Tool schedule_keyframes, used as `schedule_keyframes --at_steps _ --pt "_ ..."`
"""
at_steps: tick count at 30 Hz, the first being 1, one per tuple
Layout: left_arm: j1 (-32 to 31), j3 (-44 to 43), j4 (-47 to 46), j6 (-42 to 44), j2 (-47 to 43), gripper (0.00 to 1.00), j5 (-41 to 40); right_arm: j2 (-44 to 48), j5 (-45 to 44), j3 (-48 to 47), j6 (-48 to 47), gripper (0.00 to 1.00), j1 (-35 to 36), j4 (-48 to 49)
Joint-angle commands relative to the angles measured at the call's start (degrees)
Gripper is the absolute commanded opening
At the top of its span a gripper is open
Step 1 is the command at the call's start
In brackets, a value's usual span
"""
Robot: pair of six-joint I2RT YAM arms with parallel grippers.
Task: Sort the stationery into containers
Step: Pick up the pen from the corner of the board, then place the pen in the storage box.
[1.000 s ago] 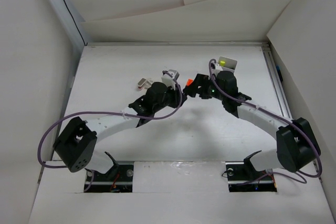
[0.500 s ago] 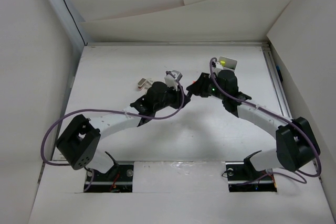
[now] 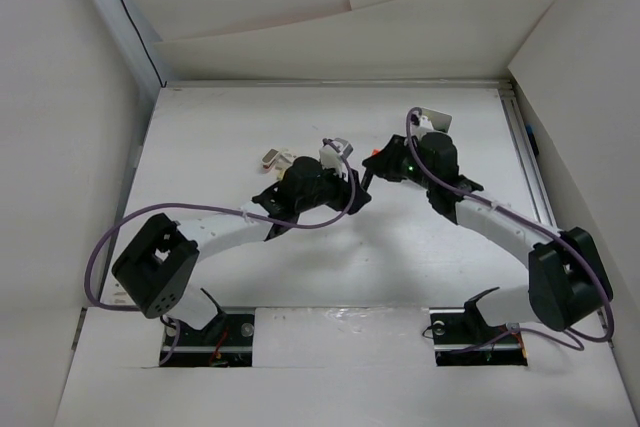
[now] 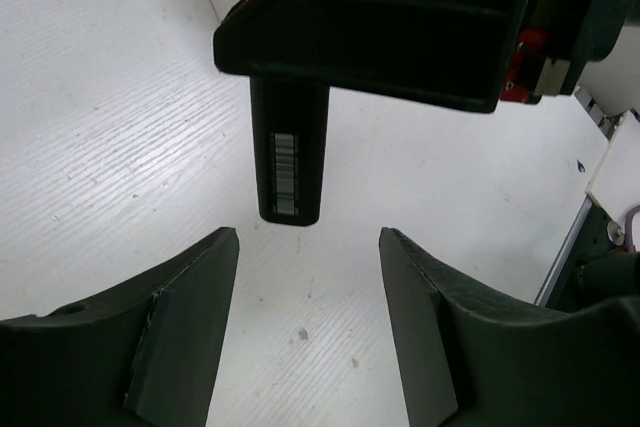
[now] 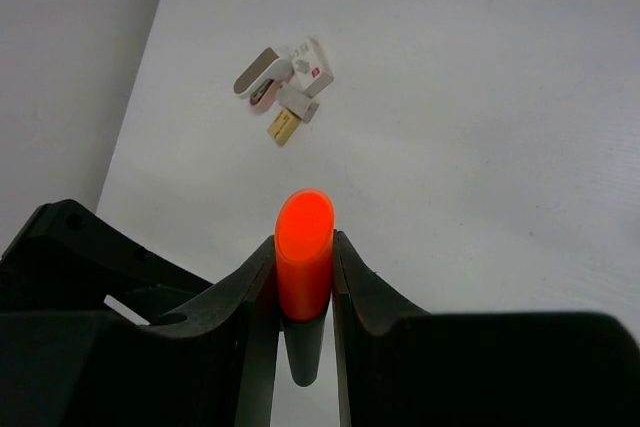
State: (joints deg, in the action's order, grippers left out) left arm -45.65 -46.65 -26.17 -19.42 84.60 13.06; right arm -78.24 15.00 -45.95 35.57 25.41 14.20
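Note:
The black marker with the orange cap stands upright between the fingers of my right gripper, which is shut on the cap. From the left wrist view its black body hangs down under the right gripper's bulk. My left gripper sits just below it, open, touching nothing. From above, the two grippers meet near the table's middle. The white container stands behind the right wrist. Several small pale stationery pieces lie in a cluster on the table.
White cardboard walls enclose the table on the left, back and right. A metal rail runs along the right edge. Purple cables loop over both arms.
My left jaws have opened and let go of the marker. My right jaws have closed on its orange cap, and the right gripper has lifted slightly back and right.

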Motion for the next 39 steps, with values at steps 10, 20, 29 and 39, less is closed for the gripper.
schedule_keyframes --at_steps 10,20,29,39 --pt "-0.1 5.4 -6.7 1.0 -9.5 0.59 -4.4 3.4 -15.4 -0.2 -0.9 0.05 -5.9 0.3" --pt "1.4 10.6 -5.4 0.0 -16.4 0.59 -13.8 -3.8 -45.7 -10.2 -3.8 0.05 -9.6 -3.7" --pt "2.3 9.5 0.3 -1.9 -19.8 0.59 -19.8 -17.0 -62.0 -21.7 -9.2 0.04 -8.2 -5.6" --pt "2.3 7.8 4.4 -4.2 -18.6 0.59 -24.3 -20.7 -70.9 -24.2 -10.3 0.07 -5.6 -6.7"
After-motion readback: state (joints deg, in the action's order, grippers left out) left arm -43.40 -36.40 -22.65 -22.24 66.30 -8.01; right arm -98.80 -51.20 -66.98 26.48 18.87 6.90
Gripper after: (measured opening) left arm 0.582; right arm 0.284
